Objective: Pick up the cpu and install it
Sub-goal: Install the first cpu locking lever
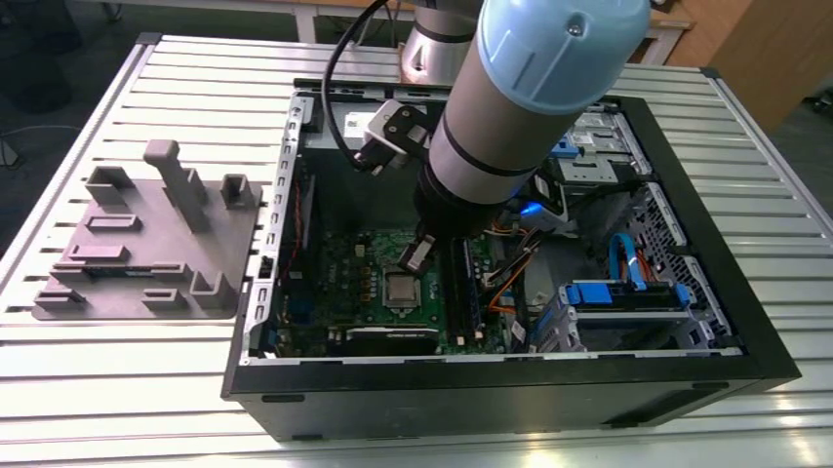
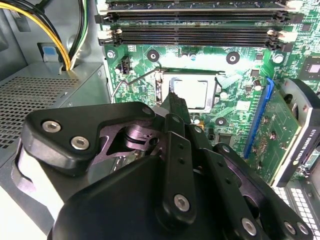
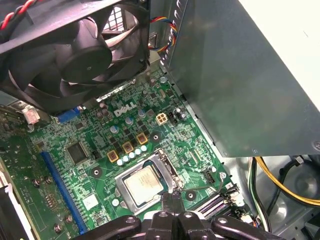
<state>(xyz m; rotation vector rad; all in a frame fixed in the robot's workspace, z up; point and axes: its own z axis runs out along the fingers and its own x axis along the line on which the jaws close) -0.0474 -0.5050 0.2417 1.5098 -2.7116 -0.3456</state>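
A: Item one, the cpu?
B: cpu [image 3: 143,184], silvery square chip, lying flat in the motherboard socket [image 3: 161,158]; also seen in the second wrist view [image 2: 190,92] inside the socket frame, and in the exterior view [image 1: 401,287] as a pale square on the board.

A: Item two, the gripper?
B: gripper [image 3: 171,197], black, fingertips brought together just beside the socket's edge, above the board. In the second wrist view the gripper [image 2: 176,102] tapers to a closed point at the socket's rim. Nothing is seen between the fingers; clenched and empty.

A: Its carrier?
B: Robot arm [image 1: 521,107], grey and pale blue, reaching down into the open computer case [image 1: 521,390].

A: Board fittings?
B: Green motherboard [image 3: 85,165]; black memory slots [image 2: 195,20] past the socket; blue slot [image 3: 60,187]; black case fan [image 3: 75,55]; grey power supply box [image 3: 240,75]; yellow cables [image 3: 280,185].

A: Outside the case?
B: Grey plastic plate with upright blocks [image 1: 150,244], on the slatted table [image 1: 131,409], to the exterior view's left of the case.
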